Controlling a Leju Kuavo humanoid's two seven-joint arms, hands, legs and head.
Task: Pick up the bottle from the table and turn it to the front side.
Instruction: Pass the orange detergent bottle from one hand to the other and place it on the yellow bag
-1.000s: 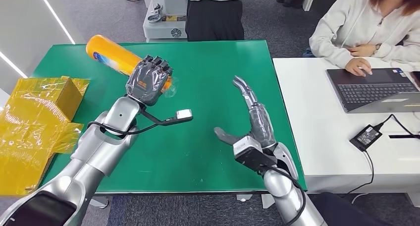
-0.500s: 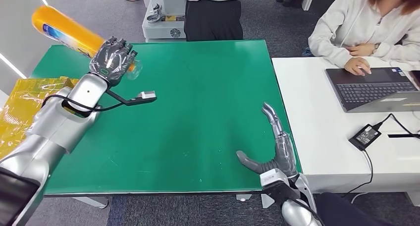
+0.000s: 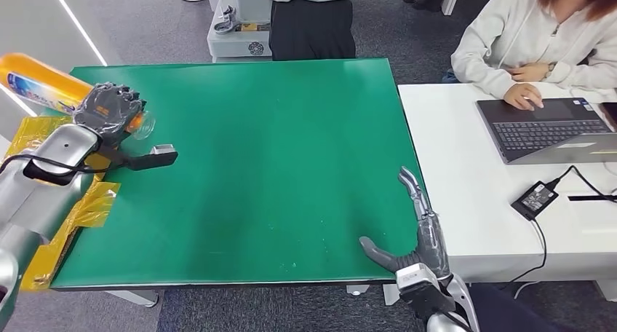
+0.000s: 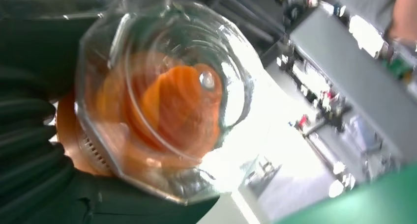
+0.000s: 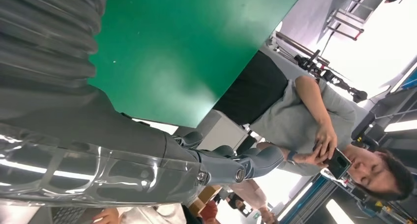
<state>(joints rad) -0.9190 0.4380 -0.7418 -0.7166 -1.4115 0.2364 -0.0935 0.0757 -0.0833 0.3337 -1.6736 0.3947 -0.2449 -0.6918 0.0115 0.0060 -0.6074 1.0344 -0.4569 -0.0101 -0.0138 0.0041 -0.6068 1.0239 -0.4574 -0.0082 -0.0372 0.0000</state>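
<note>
My left hand grips an orange bottle with a blue and white label, holding it in the air past the green table's far left corner. The bottle lies roughly level, its body pointing left and its clear cap end sticking out to the right of the hand. In the left wrist view the clear cap fills the frame, with dark fingers wrapped behind it. My right hand hovers at the table's near right edge, fingers spread, holding nothing.
A yellow-taped box stands on the table's left side. A white desk with a laptop and a power adapter stands to the right, a seated person behind it. Another person stands past the far edge.
My left arm has swung the bottle left and outward, from over the table to beyond its left corner. My right hand has drawn back toward the near right edge.
</note>
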